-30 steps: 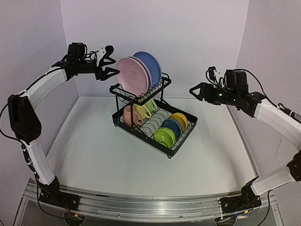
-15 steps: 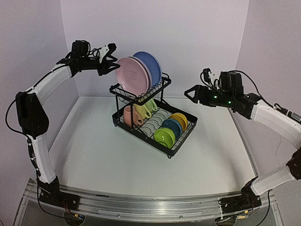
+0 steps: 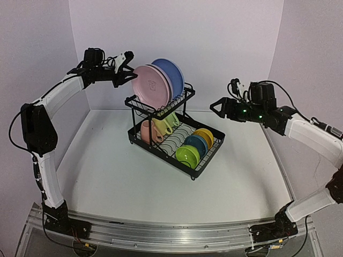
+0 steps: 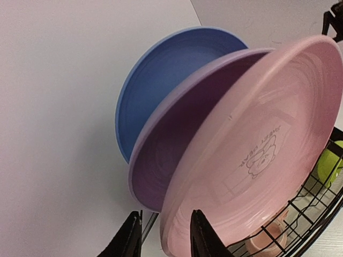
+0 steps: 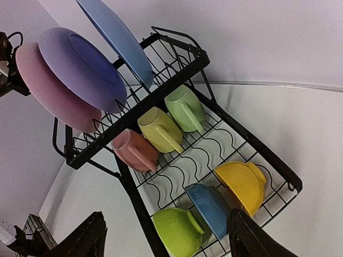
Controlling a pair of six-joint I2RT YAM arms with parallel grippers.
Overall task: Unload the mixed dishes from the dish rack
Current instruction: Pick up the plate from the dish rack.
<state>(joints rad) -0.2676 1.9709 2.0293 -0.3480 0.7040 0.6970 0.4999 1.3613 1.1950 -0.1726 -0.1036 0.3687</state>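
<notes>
In the upper basket of the black wire dish rack (image 3: 140, 107) stand a pink plate (image 3: 151, 85), a lilac plate (image 4: 177, 155) and a blue plate (image 3: 174, 72). My left gripper (image 3: 132, 68) straddles the left rim of the pink plate (image 4: 257, 150). One finger is in front of the plate's face. The other is behind the rim with a gap, so the jaws are still open. The lower tray holds pink (image 5: 134, 150), yellow (image 5: 161, 128) and green (image 5: 185, 107) mugs. It also holds green (image 5: 174, 230), blue (image 5: 209, 209) and yellow (image 5: 241, 184) bowls. My right gripper (image 3: 213, 107) hovers open, right of the rack.
The rack sits mid-table, angled, with white tabletop (image 3: 107, 171) in front and to the left. Pale walls close off the back and both sides. The left arm reaches along the left wall (image 3: 32, 64) at plate height.
My left gripper moved right onto the pink plate's rim and its jaws narrowed around it. The right arm drifted slightly left toward the rack, jaws unchanged.
</notes>
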